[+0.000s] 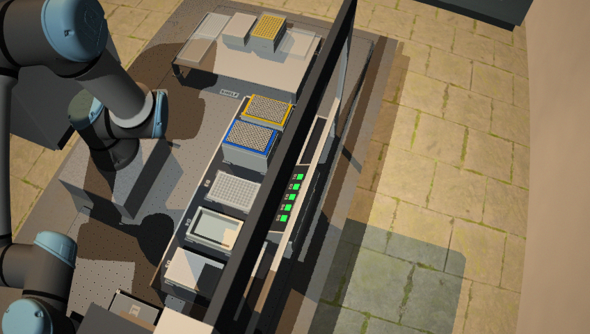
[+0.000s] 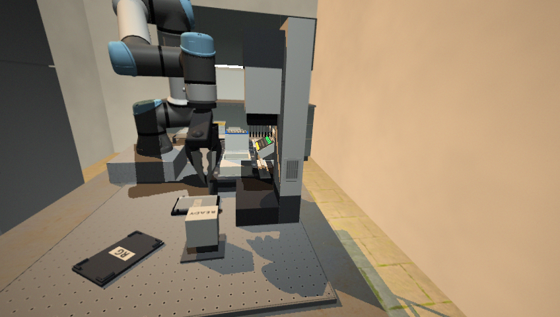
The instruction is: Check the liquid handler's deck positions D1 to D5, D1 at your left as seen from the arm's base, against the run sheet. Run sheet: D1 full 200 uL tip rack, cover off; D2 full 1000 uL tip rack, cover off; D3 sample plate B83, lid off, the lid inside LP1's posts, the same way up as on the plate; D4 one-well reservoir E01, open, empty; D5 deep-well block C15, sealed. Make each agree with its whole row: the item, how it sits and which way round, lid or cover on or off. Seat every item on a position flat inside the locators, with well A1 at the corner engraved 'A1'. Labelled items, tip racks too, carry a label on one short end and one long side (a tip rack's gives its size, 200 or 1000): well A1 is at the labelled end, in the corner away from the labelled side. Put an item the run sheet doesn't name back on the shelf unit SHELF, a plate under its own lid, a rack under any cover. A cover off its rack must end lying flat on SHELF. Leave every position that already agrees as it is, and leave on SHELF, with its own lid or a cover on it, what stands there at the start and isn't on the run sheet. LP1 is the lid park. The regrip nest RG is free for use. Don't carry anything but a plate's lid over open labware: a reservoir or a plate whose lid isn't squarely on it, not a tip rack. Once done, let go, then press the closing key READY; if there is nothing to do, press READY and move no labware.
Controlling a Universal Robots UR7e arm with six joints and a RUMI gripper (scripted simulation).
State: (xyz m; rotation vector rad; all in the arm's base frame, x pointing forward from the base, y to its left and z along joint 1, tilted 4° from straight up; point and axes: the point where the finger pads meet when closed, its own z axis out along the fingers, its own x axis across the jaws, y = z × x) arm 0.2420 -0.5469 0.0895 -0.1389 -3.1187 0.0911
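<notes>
In the top view the deck row holds a yellow-framed tip rack [image 1: 264, 109] at D1, a blue-framed tip rack [image 1: 249, 138] at D2, an unlidded well plate [image 1: 233, 191] at D3, an open one-well reservoir [image 1: 213, 230] at D4 and a sealed block [image 1: 193, 268] at D5. All five are uncovered racks or open items except the sealed block. A clear lid [image 2: 195, 204] lies on the lid park. My gripper [image 2: 204, 179] is shut and empty. It points down and hangs above and behind the READY key [image 2: 201, 227]. It is out of frame in the top view.
SHELF [image 1: 248, 62] carries clear lids or covers [image 1: 197, 49], a grey covered box [image 1: 238, 28], a yellow tip rack [image 1: 268, 28] and another clear cover [image 1: 298, 43]. The handler's gantry [image 2: 288, 117] stands right of the deck. The RG nest [image 2: 117, 258] is bare. Five status lights [image 1: 291, 197] glow green.
</notes>
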